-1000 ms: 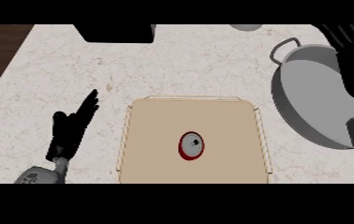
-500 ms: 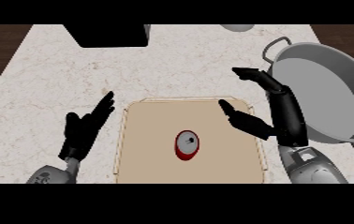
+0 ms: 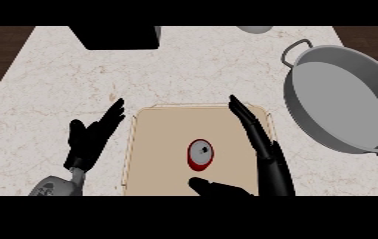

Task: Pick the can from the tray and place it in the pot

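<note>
A red can (image 3: 200, 154) with a grey top stands near the middle of the tan tray (image 3: 161, 133). My right hand (image 3: 260, 142) is over the tray's right half, fingers straight and pointing away, its thumb below the can; it is open and does not touch the can. At the tray's left side my left hand (image 3: 91, 139) rests open, fingers up. The grey pot (image 3: 331, 101), with a loop handle at its far end, stands at the right and has nothing in it.
A black block (image 3: 117, 36) sits at the counter's back edge. A pale round object (image 3: 255, 29) shows at the back, right of the block. Brown counter edge shows at both back corners.
My right hand has moved left and down from beside the pot to over the tray, close to the can. The view has shifted slightly; the can has not moved on the tray.
</note>
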